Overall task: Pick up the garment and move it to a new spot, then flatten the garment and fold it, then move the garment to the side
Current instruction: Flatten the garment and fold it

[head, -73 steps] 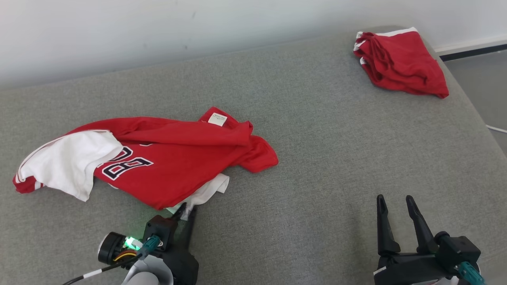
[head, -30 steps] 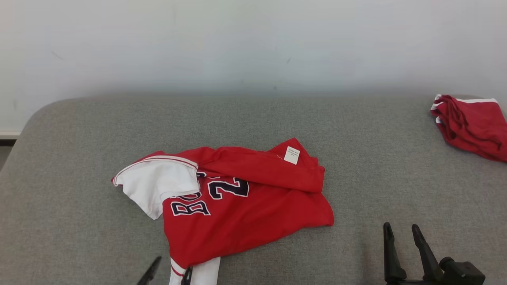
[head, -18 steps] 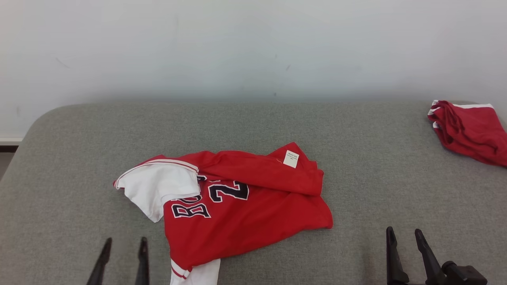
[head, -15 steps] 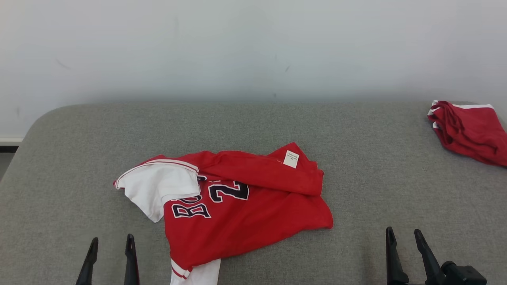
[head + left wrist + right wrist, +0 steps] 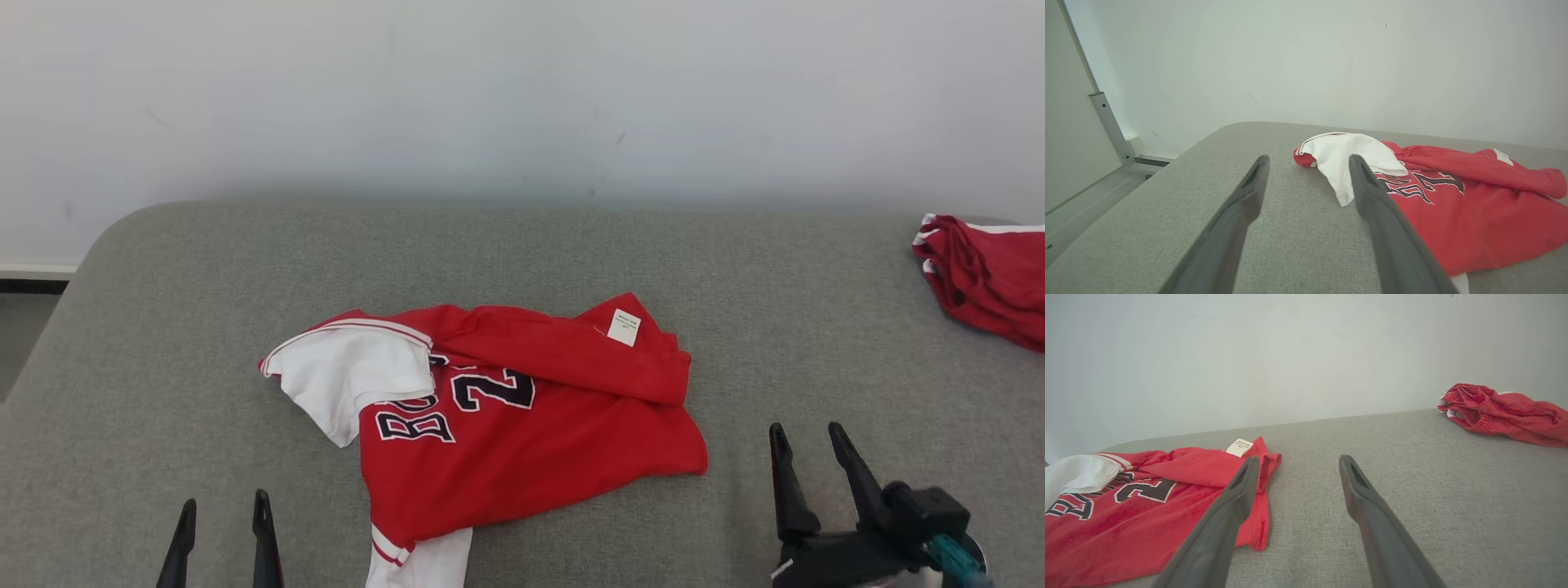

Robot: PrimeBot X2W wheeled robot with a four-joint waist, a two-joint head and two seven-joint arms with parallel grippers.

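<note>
A red and white garment (image 5: 522, 425) with dark lettering and a white tag lies crumpled in the middle of the grey cushion (image 5: 522, 245). One white sleeve sticks out at its left, another white part at its near edge. My left gripper (image 5: 224, 510) stands open at the lower left, apart from the garment (image 5: 1453, 204), nothing between its fingers. At the lower right my right gripper (image 5: 804, 437) is open too, just right of the garment (image 5: 1167, 498), holding nothing.
A second red garment (image 5: 988, 273) lies bunched at the cushion's far right edge, and the right wrist view has that bunch (image 5: 1502, 410) at its right. A pale wall (image 5: 522, 90) rises behind the cushion. Floor and a metal frame (image 5: 1110, 126) lie past the left edge.
My left gripper let go of the garment's white near edge and drew back to the left, open. The right gripper has risen a little. The camera shifted slightly.
</note>
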